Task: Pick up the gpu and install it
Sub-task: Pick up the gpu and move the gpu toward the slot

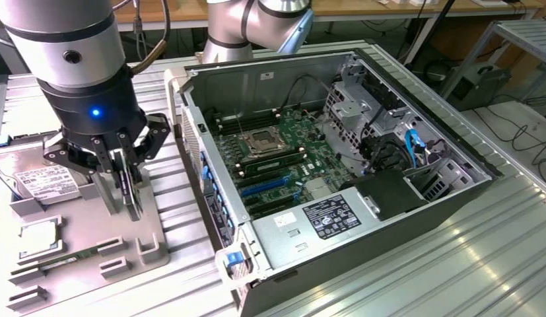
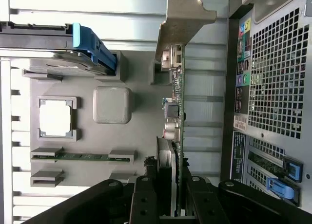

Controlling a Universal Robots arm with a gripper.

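Gripper (image 1: 121,173) (image 2: 173,204) was clamped on the gpu (image 1: 130,195) (image 2: 179,112), with black fingers (image 2: 146,199) pressed on both flat faces at one end of the card. The gpu was a thin dark-green card seen edge-on, with small silvery connectors and components along one face. A pale silvery metal bracket with a bent tab sat on the end away from the fingers.

In the exterior view the card hung upright, long axis running 12 to 6 o'clock with the bracket end at 12. It was low over the grey parts tray (image 1: 123,231) (image 2: 97,136), and contact with the tray could not be told. It sat at about 9 o'clock from the open computer case (image 1: 255,86) (image 2: 278,63).

The tray also held a cpu (image 1: 43,238) (image 2: 56,117), a green memory stick (image 1: 66,261) (image 2: 80,156) and a hard drive (image 1: 39,181) with a white label, text too small to read.

Inside the case were the motherboard (image 1: 282,145) and a black power supply label (image 1: 330,214) with white print, unreadable.
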